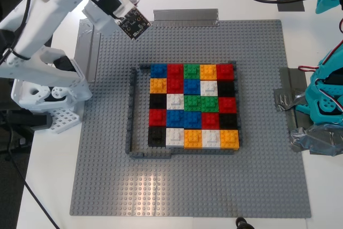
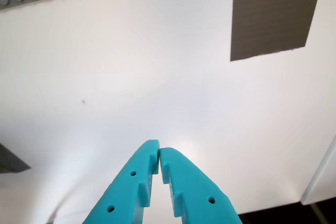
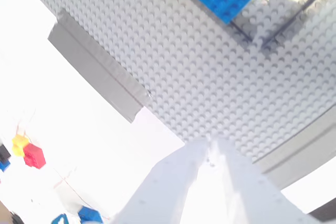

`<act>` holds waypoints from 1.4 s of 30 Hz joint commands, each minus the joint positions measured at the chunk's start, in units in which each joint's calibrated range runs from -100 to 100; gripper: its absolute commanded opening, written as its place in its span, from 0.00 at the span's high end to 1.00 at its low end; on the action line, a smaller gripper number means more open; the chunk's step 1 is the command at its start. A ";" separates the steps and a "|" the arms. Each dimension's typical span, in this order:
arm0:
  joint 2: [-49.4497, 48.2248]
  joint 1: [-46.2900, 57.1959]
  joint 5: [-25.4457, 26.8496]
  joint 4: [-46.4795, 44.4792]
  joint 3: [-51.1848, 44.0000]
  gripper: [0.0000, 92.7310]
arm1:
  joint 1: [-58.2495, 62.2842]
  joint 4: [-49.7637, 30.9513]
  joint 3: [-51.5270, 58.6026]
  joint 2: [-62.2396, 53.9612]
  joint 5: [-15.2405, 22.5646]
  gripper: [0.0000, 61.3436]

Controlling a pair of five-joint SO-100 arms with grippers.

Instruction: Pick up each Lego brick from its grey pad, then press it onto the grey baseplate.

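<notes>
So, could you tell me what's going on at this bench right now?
Two small robot arms are filling a framed square on the grey baseplate with coloured Lego bricks. Most of the square is filled; a strip along its edge on the exterior view's left is bare. Neither arm holds anything: my first gripper, turquoise, is shut over bare white table near a grey pad, and my second gripper, white, is shut above the baseplate's edge.

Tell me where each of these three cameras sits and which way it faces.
Exterior view: overhead, looking down on the large studded grey baseplate; a white arm and a teal arm show at its edges.
First wrist view: on the teal arm, looking along my first gripper, shut, at white table and a grey tape patch.
Second wrist view: on the white arm, looking past my second gripper, shut.
All three views share the baseplate.
</notes>
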 commanded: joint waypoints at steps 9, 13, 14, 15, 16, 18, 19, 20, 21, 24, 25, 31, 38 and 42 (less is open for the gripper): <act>-0.44 -0.48 0.07 0.16 -0.38 1.00 | -20.47 -4.71 1.16 -0.71 -4.64 1.00; -0.44 -0.33 0.07 0.24 -0.38 1.00 | -21.27 -7.80 0.62 3.41 -4.54 1.00; -0.44 -0.33 0.12 0.24 -0.38 1.00 | -21.27 -7.56 -0.74 5.21 -4.35 1.00; -0.44 -0.33 0.12 0.24 -0.47 1.00 | -21.34 -7.15 -1.82 6.93 -4.25 1.00; -0.44 -0.41 0.12 0.24 -0.83 1.00 | -21.34 -6.42 -3.81 8.99 -4.25 1.00; -0.53 -0.55 0.12 -0.08 -1.28 1.00 | -21.48 -5.52 -7.87 12.68 -3.03 1.00; -0.53 -0.84 0.12 0.16 -1.19 1.00 | -21.27 -5.52 -9.77 14.48 -2.34 1.00; -1.04 -1.06 0.12 0.32 -0.38 1.00 | -21.05 -5.36 -12.39 16.45 -1.56 1.00; -1.13 -1.06 -0.03 0.73 -0.20 1.00 | -20.83 -4.87 -15.19 18.34 -0.93 1.00; -1.04 -0.99 0.07 3.09 0.34 1.00 | -20.76 -0.48 -25.75 26.15 1.03 1.00; -1.13 -0.84 0.07 3.33 0.34 1.00 | -20.98 0.82 -28.01 28.39 1.22 1.00; -1.21 -0.55 0.12 3.25 -2.01 1.00 | -21.85 -0.64 -27.19 30.02 0.88 1.00; -1.21 -0.48 0.12 3.25 -2.73 1.00 | -22.28 -3.08 -22.50 29.07 0.59 1.00; -1.21 -0.55 0.12 3.25 -2.82 1.00 | -22.06 -2.68 -21.33 28.99 0.83 1.00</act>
